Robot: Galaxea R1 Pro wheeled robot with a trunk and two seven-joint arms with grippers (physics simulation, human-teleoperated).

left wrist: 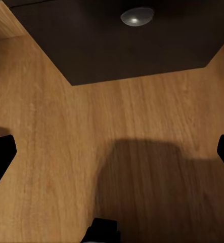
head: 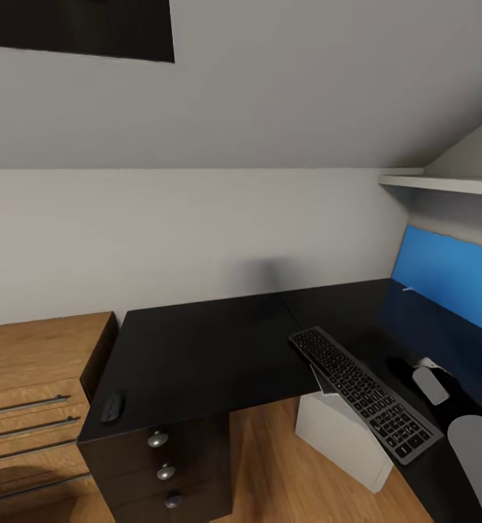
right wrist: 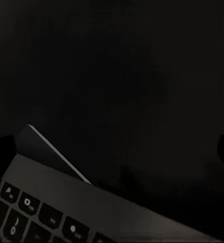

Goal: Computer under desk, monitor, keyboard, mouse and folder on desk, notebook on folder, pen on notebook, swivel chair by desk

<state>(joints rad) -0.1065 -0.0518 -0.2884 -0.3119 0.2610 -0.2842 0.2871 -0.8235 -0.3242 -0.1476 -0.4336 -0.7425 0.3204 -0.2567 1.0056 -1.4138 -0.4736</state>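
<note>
We read no brand or label anywhere; the marks on the keyboard (head: 364,392) keys are too small to make out. It is long and flat, a grey frame with dark keys, lying slantwise on the glossy black desk (head: 197,349) with one corner past the inner edge, above the white-grey computer (head: 342,439) on the wooden floor (left wrist: 66,152). The small black mouse (head: 112,407) sits at the desk's near left corner, over the silver-knobbed drawers (head: 161,472) and beside a wooden chest (head: 30,392). Our left gripper (left wrist: 112,152) hangs spread wide above the floor; the right gripper (right wrist: 117,147) is spread over the desk.
</note>
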